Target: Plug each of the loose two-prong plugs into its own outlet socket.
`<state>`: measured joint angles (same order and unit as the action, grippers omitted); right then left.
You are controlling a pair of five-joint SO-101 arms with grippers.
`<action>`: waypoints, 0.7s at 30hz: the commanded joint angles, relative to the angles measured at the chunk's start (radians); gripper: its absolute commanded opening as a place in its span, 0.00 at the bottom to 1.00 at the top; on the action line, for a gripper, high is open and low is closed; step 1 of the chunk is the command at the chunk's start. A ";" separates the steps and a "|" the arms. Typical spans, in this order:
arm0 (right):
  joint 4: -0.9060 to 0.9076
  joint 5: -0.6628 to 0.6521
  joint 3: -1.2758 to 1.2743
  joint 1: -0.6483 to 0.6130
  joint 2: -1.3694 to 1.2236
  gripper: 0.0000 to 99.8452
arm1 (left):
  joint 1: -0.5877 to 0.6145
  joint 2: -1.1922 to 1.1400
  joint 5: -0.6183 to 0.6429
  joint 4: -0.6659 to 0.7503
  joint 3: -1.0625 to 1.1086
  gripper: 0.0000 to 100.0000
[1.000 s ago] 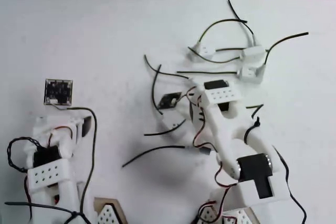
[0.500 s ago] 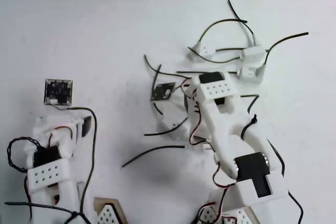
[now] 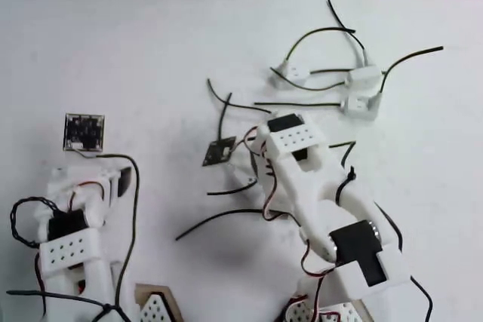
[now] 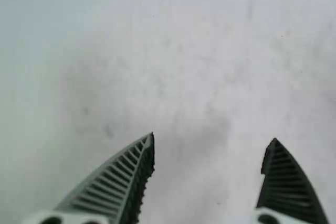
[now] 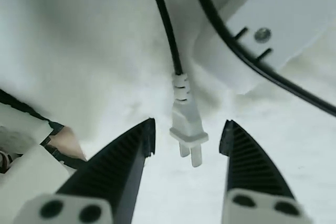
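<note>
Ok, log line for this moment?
left end effector: open over table | right end effector: open around plug | plug: loose, beside socket

The high view looks from a fixed spot overhead, steeply down on the white table [image 3: 151,50]. It stands far enough off to take in both arms, with the left arm [image 3: 72,239] at the picture's lower left and the right arm [image 3: 317,194] stretched in from the lower right. The left wrist view looks along the left gripper [image 4: 212,139], its fingers spread, very close onto bare tabletop. The right wrist view looks just as close past the right gripper [image 5: 189,123], onto a white two-prong plug [image 5: 184,119], with an outlet socket [image 5: 273,19] beyond it. All three views share the tabletop; which plug in the high view matches that one cannot be told.
</note>
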<state>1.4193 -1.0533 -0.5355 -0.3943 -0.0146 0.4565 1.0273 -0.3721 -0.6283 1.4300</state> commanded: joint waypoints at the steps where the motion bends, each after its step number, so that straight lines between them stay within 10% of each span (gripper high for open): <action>1: -0.018 0.002 0.005 0.001 -0.042 0.19 | -0.007 0.018 -0.011 0.021 0.002 0.32; 21: -0.010 0.002 0.011 -0.010 -0.140 0.02 | -0.007 0.018 -0.011 0.021 0.002 0.32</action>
<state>1.4055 -1.0533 -0.5324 -0.3928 -0.1603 0.4565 1.0273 -0.3721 -0.6283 1.4300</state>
